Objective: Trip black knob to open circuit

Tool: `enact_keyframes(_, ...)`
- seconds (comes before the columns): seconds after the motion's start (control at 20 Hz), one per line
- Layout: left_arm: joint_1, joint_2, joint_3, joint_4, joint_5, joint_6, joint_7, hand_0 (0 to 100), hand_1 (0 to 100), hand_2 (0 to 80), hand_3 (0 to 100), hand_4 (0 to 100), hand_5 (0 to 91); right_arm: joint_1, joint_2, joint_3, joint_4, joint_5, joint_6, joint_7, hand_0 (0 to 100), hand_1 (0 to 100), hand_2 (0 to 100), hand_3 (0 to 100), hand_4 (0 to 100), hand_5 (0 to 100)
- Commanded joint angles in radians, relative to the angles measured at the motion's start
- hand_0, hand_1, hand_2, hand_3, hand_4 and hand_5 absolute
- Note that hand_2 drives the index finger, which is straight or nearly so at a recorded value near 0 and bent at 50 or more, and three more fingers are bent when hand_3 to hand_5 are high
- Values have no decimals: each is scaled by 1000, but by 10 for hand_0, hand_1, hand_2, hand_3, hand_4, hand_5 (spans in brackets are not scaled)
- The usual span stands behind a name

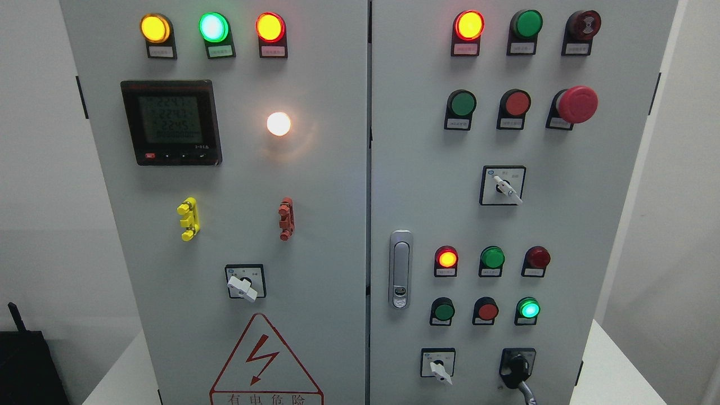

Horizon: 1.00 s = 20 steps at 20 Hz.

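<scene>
While no robot hand shows yet, so I cannot tell how its fingers are, the black knob (516, 367) waits untouched just right of the bottom white switch (439, 368), needing a reach and turn.

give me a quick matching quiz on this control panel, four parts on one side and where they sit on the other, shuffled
Parts:
1. black knob
2. red mushroom button
3. digital meter
4. yellow clip

Places:
A. left door, upper part
B. right door, bottom right
C. left door, below the meter
D. right door, upper right

Pairs: 1-B, 2-D, 3-A, 4-C
</scene>
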Motion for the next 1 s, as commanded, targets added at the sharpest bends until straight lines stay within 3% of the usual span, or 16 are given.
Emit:
enact_keyframes(0.0, -2, 0, 2, 0, 2, -3, 0, 120, 389, 0, 0, 0, 0, -13, -3, 4, -43, -1, -22, 23, 0, 0, 9, 1000, 1000, 983)
enact_keyframes(0.95, -2, 0, 2, 0, 2, -3, 0, 120, 389, 0, 0, 0, 0, -10, -8, -26, -40, -2, -19, 23, 0, 0, 9, 1000, 1000, 983)
